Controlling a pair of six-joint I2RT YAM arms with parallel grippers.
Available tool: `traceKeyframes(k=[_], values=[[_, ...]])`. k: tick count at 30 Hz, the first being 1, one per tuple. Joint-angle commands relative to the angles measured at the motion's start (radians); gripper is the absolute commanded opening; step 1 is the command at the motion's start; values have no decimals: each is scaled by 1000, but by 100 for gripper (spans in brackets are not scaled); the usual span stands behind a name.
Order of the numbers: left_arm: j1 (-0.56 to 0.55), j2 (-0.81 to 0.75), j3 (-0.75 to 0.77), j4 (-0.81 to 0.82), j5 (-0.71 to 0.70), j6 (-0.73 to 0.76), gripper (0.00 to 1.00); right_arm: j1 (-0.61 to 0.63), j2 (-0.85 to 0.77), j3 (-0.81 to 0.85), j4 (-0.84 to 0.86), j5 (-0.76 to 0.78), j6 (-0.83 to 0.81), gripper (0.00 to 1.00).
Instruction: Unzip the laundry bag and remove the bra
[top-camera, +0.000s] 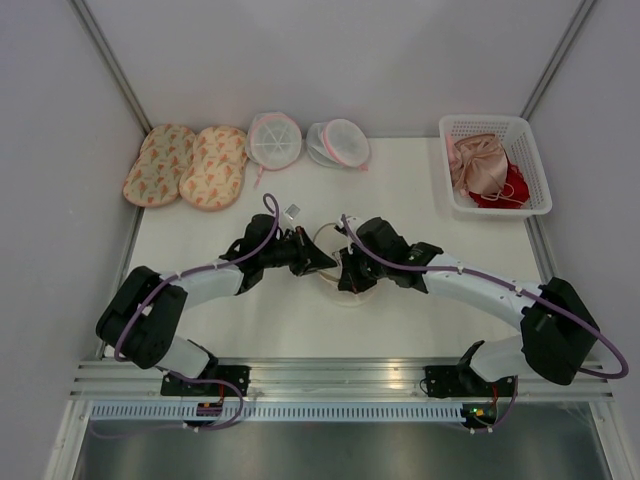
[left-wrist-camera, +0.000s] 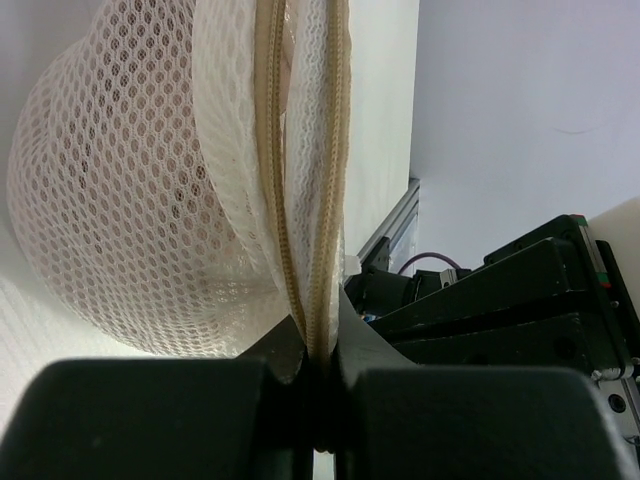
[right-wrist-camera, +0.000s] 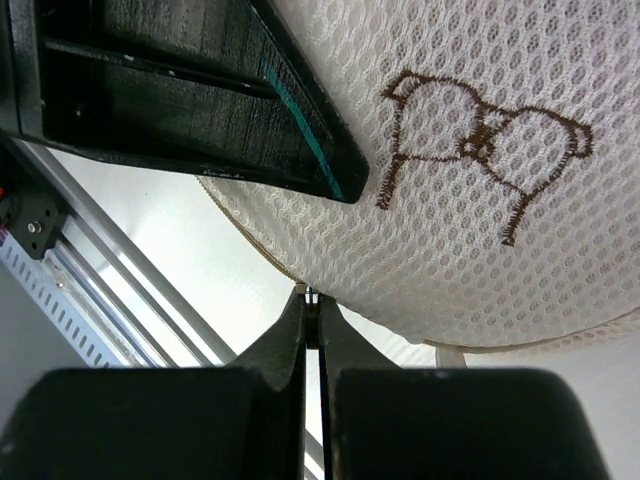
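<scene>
The laundry bag (top-camera: 350, 296), cream-white mesh with tan zipper edging, lies mid-table, mostly covered by both grippers. My left gripper (top-camera: 328, 266) is shut on the bag's tan zipper edge (left-wrist-camera: 320, 250), the two tape rows pinched between its jaws (left-wrist-camera: 318, 340). The mesh dome (left-wrist-camera: 120, 200) bulges up to the left. My right gripper (top-camera: 343, 275) is shut on a small metal zipper pull (right-wrist-camera: 312, 296) at the bag's rim. A brown embroidered mark (right-wrist-camera: 480, 150) shows on the mesh above. The bra is hidden; only a dim shadow shows through the mesh.
A white basket (top-camera: 530, 160) at the back right holds pinkish-beige fabric (top-camera: 478, 165) and a red garment (top-camera: 508, 190). Along the back edge lie two peach floral bags (top-camera: 185, 165) and two pink-trimmed round mesh bags (top-camera: 273, 139). The left finger (right-wrist-camera: 200, 100) hangs close over the bag.
</scene>
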Motion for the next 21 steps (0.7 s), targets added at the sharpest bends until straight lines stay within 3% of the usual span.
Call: traceKeyframes(k=[1,2,3,4,6,7,11,12,14,16,21], values=[[7,-11,34,-12,-1,42,5,-7,-23,24,-127,142,-29,1],[7,-11,34,-14,0,44,15,-9,-21,26,-132,151,-32,1],[7,-20,34,-20,-3,44,46,-9,-20,29,-138,160,-35,0],[7,-26,34,-45,-13,47,63,-9,-20,35,-155,169,-41,0],[7,-89,33,-134,-99,74,94,-9,-20,47,-179,220,-46,0],[7,-125,27,-174,-139,85,99,-7,-21,50,-207,237,-49,1],[7,-297,17,-318,-402,146,100,-9,-36,73,-282,375,-38,2],[7,-328,14,-339,-430,166,100,-9,-38,84,-297,412,-29,9],[7,-392,7,-384,-496,182,100,-9,-33,102,-365,537,-20,9],[7,-416,0,-423,-518,202,100,-9,-36,113,-400,596,-20,9],[7,-416,-13,-426,-543,225,100,-9,-67,105,-406,579,-24,10]])
